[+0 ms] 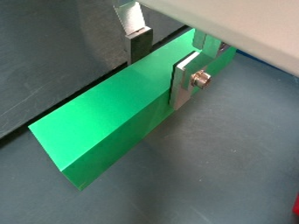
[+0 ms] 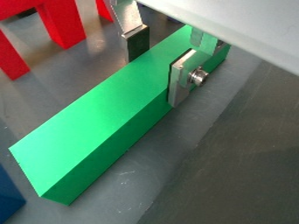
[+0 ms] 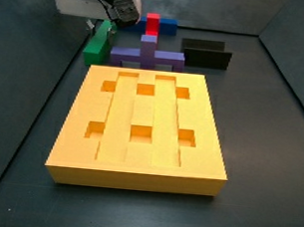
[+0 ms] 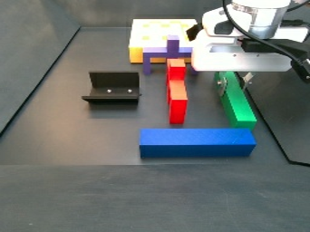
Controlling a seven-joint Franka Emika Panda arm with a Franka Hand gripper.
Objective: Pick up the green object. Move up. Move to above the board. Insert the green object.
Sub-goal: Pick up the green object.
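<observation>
White gripper body, black cables, silver screw-fastened finger plates, dark pads.

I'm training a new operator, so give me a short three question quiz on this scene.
1. True or false: the gripper has its fingers on either side of the green object.
2. How many square holes does the board show?
3. In a side view, which lies nearest the green object's free end: A the blue block, B the fixture, C the board?

Key: 1 true; 2 six; 3 A.
</observation>
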